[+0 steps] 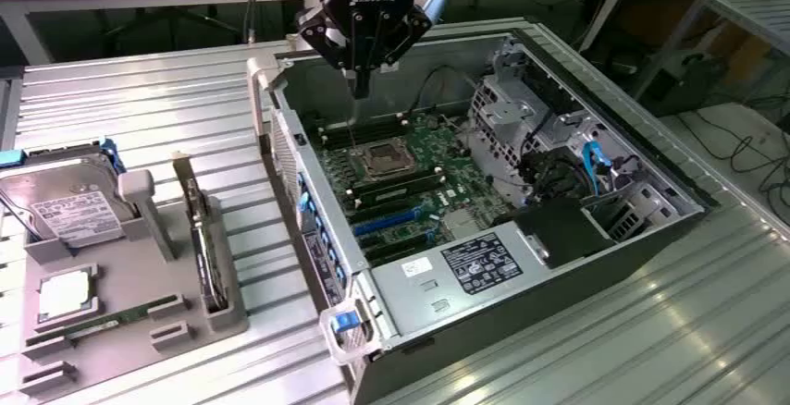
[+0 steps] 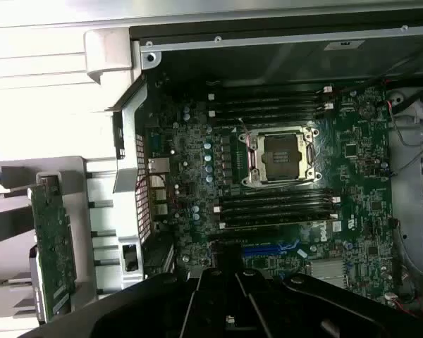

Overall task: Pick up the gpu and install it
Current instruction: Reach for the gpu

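Pickup: move gripper [image 1: 361, 89], pressed together and empty above computer case [image 1: 531, 331], toward gpu [image 1: 202, 239] standing edgewise in holder [image 1: 136, 336] beside that case; spread and align squarely before descending.

The table [image 1: 148, 100] is ribbed sheet metal, pale grey with a dull sheen. The computer case [image 1: 291, 160] is bare grey metal, partly perforated, and the power supply label [image 1: 482, 262] looks like slightly glossy printed paper. The motherboard [image 2: 197, 155] is matt dark-green board, and its CPU socket [image 2: 278, 155] has a bright metal frame. The holder [image 1: 136, 276] looks like matt grey plastic. The hard drive [image 1: 68, 202] is silvery metal with a white label. The gpu [image 2: 53, 246] shows a green board face. The gripper [image 1: 361, 81] is black and faintly glossy.
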You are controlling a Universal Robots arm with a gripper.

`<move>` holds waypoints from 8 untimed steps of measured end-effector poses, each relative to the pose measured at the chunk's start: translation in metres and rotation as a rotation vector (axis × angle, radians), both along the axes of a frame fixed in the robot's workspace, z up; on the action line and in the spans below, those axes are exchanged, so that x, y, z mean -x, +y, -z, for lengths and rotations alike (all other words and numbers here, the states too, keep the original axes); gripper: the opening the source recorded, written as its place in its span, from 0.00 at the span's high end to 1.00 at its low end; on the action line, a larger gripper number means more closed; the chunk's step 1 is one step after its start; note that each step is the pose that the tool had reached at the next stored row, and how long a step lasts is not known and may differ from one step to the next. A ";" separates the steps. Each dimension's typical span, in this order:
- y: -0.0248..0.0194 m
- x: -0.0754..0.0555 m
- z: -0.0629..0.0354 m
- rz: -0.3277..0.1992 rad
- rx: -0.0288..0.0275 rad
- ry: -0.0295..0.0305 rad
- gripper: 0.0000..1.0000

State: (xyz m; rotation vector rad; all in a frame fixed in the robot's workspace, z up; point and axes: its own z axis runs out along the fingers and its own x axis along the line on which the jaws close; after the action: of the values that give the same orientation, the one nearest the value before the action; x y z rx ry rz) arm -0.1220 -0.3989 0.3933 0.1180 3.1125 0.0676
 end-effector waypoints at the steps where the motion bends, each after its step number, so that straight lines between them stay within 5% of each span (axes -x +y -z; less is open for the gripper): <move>1: 0.0000 0.002 0.0000 0.000 -0.0001 0.0000 0.89; 8: -0.0001 0.008 0.0000 0.000 0.0000 0.0000 0.89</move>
State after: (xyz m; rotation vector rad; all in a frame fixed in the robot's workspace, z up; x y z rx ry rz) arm -0.1302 -0.3990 0.3933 0.1180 3.1125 0.0676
